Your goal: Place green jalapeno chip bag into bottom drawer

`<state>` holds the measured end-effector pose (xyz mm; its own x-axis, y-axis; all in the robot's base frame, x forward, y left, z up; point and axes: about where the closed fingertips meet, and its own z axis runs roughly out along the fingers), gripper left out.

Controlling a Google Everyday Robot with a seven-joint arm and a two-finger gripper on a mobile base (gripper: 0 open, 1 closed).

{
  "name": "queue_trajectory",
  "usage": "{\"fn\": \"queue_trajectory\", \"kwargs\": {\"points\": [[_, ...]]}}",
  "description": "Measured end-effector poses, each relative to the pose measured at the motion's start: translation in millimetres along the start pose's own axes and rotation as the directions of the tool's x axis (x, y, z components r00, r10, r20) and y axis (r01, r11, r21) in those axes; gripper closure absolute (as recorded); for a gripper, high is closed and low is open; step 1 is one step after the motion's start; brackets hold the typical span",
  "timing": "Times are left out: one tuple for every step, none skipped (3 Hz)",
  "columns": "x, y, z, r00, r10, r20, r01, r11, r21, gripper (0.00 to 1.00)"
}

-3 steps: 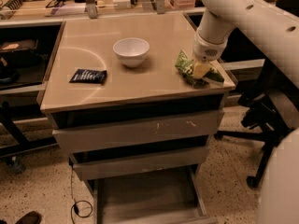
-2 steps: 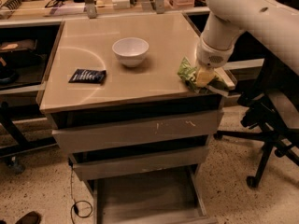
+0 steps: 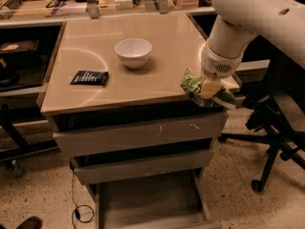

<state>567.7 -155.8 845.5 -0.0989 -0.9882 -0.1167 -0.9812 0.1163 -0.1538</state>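
The green jalapeno chip bag (image 3: 194, 86) is a wrinkly green foil bag with a white edge, held in the air at the cabinet top's front right corner. My gripper (image 3: 209, 88) is shut on it from above, at the end of the white arm (image 3: 238, 27) that comes in from the upper right. The bag hangs partly past the front edge. The bottom drawer (image 3: 147, 202) is pulled open below, showing a flat grey floor. It lies down and to the left of the bag.
A white bowl (image 3: 133, 52) and a flat dark navy packet (image 3: 89, 77) lie on the beige cabinet top (image 3: 119, 87). Two shallower grey drawers (image 3: 143, 132) stick out slightly above the bottom one. A black office chair base (image 3: 271, 147) stands right. A cable (image 3: 81, 213) lies on the floor.
My gripper has carried the chip bag forward from the cabinet top's right side to its front right corner, lifting it off the surface.
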Motion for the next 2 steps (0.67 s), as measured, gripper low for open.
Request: {"fn": "queue_trajectory", "kwargs": {"points": [[3, 22, 9, 1.000, 0.012, 0.005, -0.012, 0.9990, -0.042, 1.00], [4, 71, 15, 0.997, 0.073, 0.024, -0.070, 0.9926, -0.100, 1.00]]}}
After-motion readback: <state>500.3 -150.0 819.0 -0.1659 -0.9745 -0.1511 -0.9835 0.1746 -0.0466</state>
